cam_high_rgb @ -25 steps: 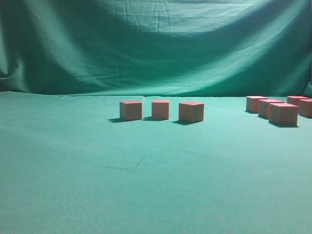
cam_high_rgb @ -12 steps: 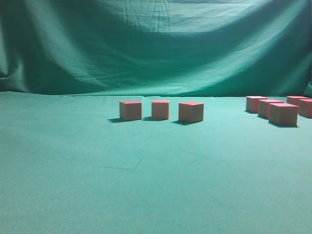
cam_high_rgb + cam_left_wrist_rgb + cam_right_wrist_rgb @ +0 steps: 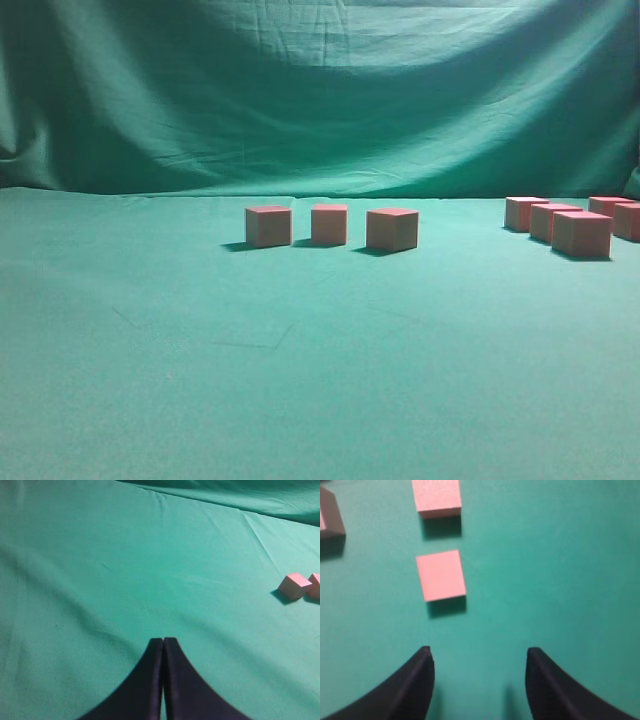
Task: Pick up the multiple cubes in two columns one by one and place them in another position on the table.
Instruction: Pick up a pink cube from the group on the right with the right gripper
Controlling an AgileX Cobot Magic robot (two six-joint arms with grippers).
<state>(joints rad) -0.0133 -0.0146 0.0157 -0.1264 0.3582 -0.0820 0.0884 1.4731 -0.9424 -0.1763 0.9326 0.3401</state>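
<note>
You've got three cubes [image 3: 327, 226] lined up mid-table [image 3: 300, 380] and a cluster [image 3: 570, 225] still waiting far right, so you're maybe partway (hard to say which group is "placed"). Right gripper [image 3: 479, 680] hangs wide and empty beside one; left gripper [image 3: 163, 680] is pinched together, holding nothing.

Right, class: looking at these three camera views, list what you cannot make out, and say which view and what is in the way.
- Exterior view: the cluster of cubes on the right overlaps and meets the frame edge, so its count is unsure.
- Exterior view: neither arm appears.
- Left wrist view: a cube is cut by the right edge.
- Right wrist view: the farthest cube is cut by the top edge; a dark shape top left is cropped, identity unclear.
</note>
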